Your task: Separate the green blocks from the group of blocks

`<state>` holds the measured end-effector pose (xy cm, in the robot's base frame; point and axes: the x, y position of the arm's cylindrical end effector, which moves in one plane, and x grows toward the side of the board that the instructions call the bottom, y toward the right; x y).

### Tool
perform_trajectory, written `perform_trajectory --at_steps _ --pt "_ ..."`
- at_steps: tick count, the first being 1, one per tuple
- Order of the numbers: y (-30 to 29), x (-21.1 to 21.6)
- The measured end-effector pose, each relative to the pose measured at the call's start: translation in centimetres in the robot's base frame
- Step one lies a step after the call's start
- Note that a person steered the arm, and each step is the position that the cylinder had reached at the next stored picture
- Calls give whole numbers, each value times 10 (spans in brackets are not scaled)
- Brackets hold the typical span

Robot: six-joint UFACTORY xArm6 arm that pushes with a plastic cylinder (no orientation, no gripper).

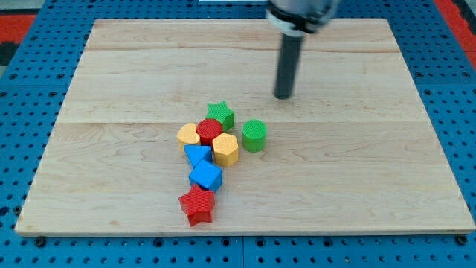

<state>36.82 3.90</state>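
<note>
A green star block [220,114] sits at the top of the cluster, touching a red round block [210,131]. A green cylinder block [253,135] stands just right of the cluster, a small gap from the yellow hexagon block [225,149]. My tip [282,96] is up and to the right of both green blocks, apart from them, touching nothing.
A yellow heart-like block [189,134] lies left of the red round block. Below are a blue triangle block [196,155], a blue cube-like block [206,176] and a red star block [197,205]. All rest on the wooden board [357,171], framed by a blue pegboard [15,97].
</note>
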Motion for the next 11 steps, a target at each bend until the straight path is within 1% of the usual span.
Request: perform_trajectory --at_steps 1,2,3,4,5,6,8,9,10,11 --pt "-87 -8" --pt "-99 44" --pt "-101 71" --pt "-73 72" --pt "4 98" --pt "-16 109" --pt "51 168" --pt "84 179" --pt "15 159" --pt "3 111"
